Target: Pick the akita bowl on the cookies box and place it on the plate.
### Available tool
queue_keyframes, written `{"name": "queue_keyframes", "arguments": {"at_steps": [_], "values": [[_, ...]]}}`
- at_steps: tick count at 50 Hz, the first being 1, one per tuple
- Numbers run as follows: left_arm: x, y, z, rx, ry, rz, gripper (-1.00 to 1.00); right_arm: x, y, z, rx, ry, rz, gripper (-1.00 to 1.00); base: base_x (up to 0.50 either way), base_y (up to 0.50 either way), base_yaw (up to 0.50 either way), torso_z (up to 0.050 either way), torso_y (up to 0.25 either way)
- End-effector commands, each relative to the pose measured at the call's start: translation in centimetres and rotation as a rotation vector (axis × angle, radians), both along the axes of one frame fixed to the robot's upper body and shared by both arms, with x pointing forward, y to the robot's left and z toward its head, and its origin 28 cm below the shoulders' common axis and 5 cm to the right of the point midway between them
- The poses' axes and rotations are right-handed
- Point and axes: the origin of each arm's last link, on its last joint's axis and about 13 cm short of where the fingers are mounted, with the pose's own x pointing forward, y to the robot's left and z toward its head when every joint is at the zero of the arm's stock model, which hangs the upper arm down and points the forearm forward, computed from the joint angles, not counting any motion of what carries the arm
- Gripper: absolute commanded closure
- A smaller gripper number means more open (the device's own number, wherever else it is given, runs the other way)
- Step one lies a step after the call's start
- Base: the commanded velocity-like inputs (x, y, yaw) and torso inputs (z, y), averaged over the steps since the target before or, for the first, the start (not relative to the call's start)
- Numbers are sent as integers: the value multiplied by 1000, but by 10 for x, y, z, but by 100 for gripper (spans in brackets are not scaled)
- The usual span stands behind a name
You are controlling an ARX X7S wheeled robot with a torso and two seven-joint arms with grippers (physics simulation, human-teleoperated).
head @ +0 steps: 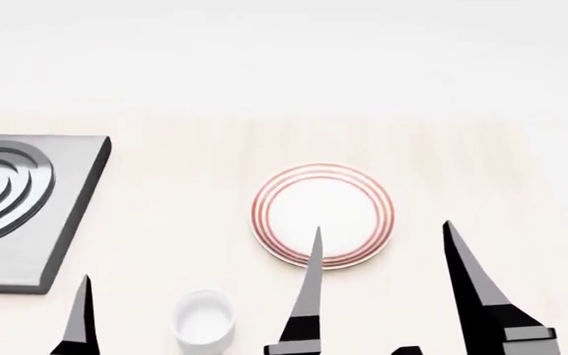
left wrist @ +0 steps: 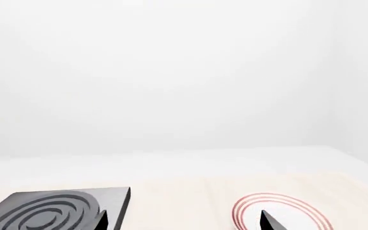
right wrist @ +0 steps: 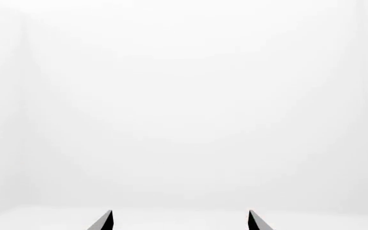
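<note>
With both end effectors, left [head: 26, 296] and right [head: 383, 251], spread and empty over the desk [head: 186, 185] near the plate [head: 324, 214], the akita bowl lay out of view, likely rigid, glazed-slick, best pinched at its rim.

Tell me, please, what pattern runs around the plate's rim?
Thin red concentric rings on the white plate, clearest in the head view.

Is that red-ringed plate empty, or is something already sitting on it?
Empty. In the head view the plate shows a bare white centre; only a dark finger tip of the right gripper overlaps its near rim.
</note>
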Motion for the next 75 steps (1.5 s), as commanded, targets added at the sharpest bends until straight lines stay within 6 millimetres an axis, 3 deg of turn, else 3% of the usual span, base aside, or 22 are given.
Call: {"name": "queue_keyframes", "arguments": {"at_steps": [1, 51, 55, 61, 66, 75], "values": [[0, 1, 2, -1, -27, -11, -100, 0, -2, 2, -3, -21, -9, -100, 0, 0, 0, 41, -193], [-1, 1, 2, -49, -27, -34, -100, -3, -1, 3, 5, 7, 3, -100, 0, 0, 0, 36, -172], [1, 0, 0, -46, -19, -37, -100, -11, 0, 5, 110, 32, 98, -100, 0, 0, 0, 0, 0], [1, 1, -1, -43, -17, -35, -100, -35, -9, 8, 58, 97, 110, -100, 0, 0, 0, 0, 0], [2, 0, -2, -37, -16, -36, -100, -53, -15, 13, 120, 205, 171, -100, 0, 0, 0, 0, 0], [1, -1, -3, -35, -15, -37, -100, -68, -20, 21, 88, 311, 141, -100, 0, 0, 0, 0, 0]]}}
